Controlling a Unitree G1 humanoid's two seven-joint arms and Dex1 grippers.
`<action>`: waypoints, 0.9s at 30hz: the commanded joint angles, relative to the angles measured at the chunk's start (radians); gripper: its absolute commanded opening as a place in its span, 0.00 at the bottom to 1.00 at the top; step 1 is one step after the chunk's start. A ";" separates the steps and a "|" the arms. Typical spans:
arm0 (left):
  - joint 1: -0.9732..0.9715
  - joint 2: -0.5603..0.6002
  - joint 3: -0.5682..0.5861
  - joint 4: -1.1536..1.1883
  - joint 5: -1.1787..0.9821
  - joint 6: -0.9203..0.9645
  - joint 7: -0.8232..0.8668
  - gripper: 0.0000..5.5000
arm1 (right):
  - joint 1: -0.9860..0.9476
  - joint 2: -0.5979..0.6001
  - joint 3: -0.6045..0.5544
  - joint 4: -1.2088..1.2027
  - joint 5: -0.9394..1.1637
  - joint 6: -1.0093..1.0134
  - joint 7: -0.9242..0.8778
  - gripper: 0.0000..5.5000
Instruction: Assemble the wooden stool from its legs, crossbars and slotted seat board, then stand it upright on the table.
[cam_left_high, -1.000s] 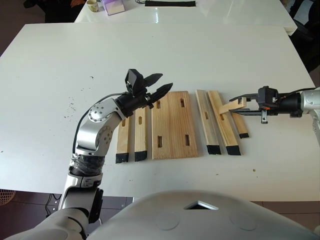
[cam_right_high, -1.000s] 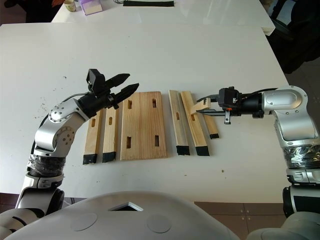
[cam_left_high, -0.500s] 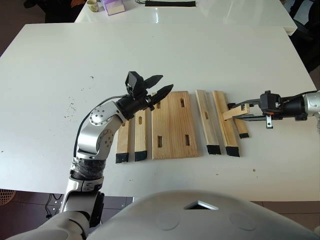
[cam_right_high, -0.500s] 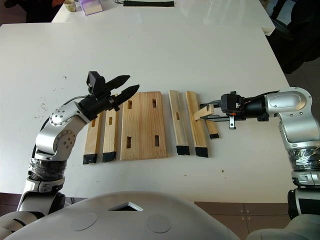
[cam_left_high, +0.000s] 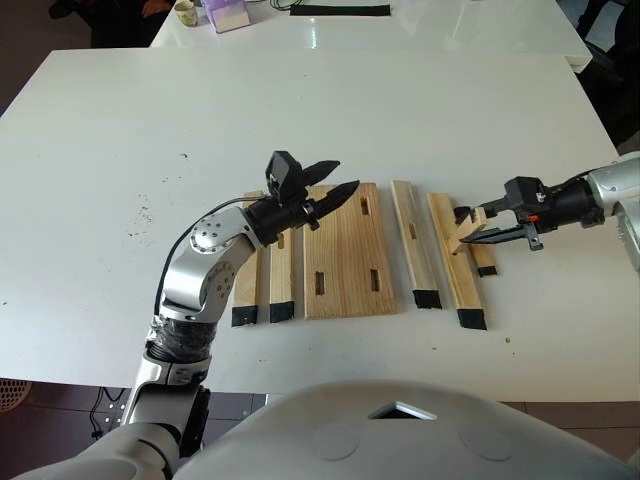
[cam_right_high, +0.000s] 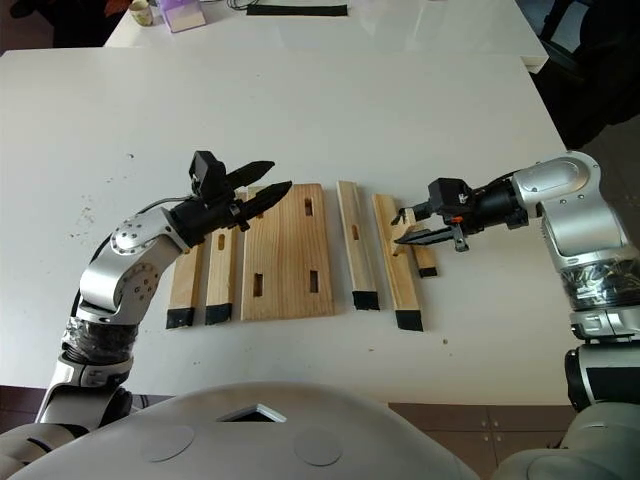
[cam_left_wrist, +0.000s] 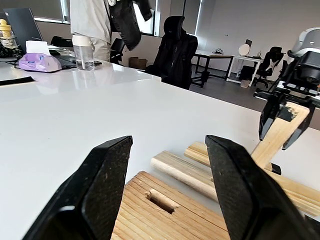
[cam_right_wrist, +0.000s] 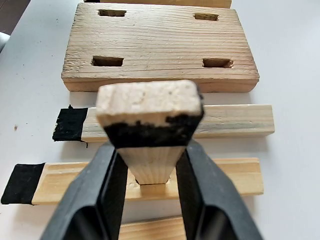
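Note:
The slotted seat board (cam_left_high: 345, 250) lies flat at the table's middle. Two legs (cam_left_high: 264, 270) lie to its left, and a third leg (cam_left_high: 413, 243) and a fourth leg (cam_left_high: 458, 265) lie to its right. My right gripper (cam_left_high: 478, 226) is shut on a short crossbar (cam_left_high: 464, 234), which stands tilted with its lower end at the slot of the fourth leg (cam_right_wrist: 65, 180). From the right wrist, the crossbar (cam_right_wrist: 150, 107) sits between both fingers (cam_right_wrist: 95, 200). My left gripper (cam_left_high: 336, 179) hovers open over the board's far left corner (cam_left_wrist: 170, 220).
Another short piece (cam_left_high: 485, 262) with a black end lies under my right gripper. Behind the white table (cam_left_high: 300, 110) stands a second table with a cup (cam_left_high: 185, 12), a purple box (cam_left_high: 228, 12) and a black strip (cam_left_high: 340, 8). Dark specks dot the table's left side.
My right gripper tipped the crossbar steeper at the leg's slot, and that leg slid nearer and skewed. My left gripper moved right, over the board's corner.

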 joint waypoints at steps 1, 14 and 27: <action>-0.007 0.017 -0.009 -0.014 0.006 0.025 -0.015 0.49 | 0.160 0.019 0.122 0.100 -0.153 -0.031 -0.031 0.24; -0.015 0.022 -0.012 -0.019 0.003 0.056 -0.039 0.49 | 0.249 0.044 0.097 0.035 0.006 0.126 -0.106 0.24; -0.021 0.030 -0.010 -0.025 0.006 0.073 -0.057 0.49 | 0.293 0.122 0.021 0.080 -0.009 0.067 -0.288 0.39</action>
